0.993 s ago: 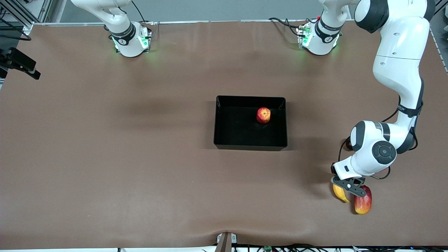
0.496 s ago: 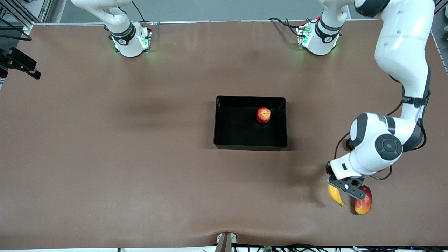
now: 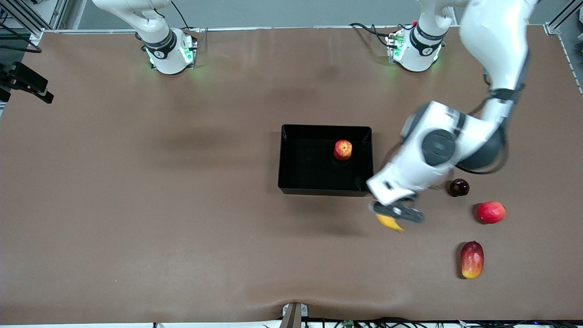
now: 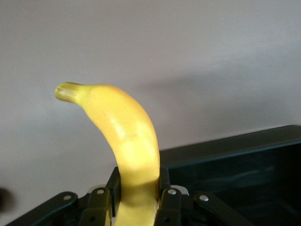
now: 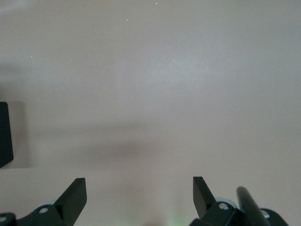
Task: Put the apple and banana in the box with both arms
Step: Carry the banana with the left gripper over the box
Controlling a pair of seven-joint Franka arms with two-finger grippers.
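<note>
Clamping the banana point(image 4: 127, 141) between both fingers point(image 4: 101, 207), my left end effector point(image 3: 395, 212) hangs in the air over bare brown surface point(image 3: 182, 228), just off the box point(image 3: 326, 189) corner that lies nearest the front camera on the left arm's end. In the front view only a short yellow stub point(image 3: 390, 222) pokes out beneath the end effector; in the left wrist view the banana rises from the pads and curves to a greenish stem end, with a glossy black wall of the box point(image 4: 244, 150) close by.

Clock bearings, front view, taken from the left end effector:
- box, about 10 o'clock, near.
- apple point(image 3: 343, 150), about 11 o'clock, resting inside the box toward the wall on the left arm's end.
- dark plum point(image 3: 458, 187), about 2 o'clock, on the surface.
- smooth red round fruit point(image 3: 491, 212), 3 o'clock, a little nearer the front camera than the plum.
- mango point(image 3: 472, 259), about 4 o'clock, nearest the front camera of the three.

My right arm waits. Its end effector point(image 5: 139, 192) shows at the left edge of the front view and in the right wrist view, fingers spread wide apart, nothing between them, above bare surface.
</note>
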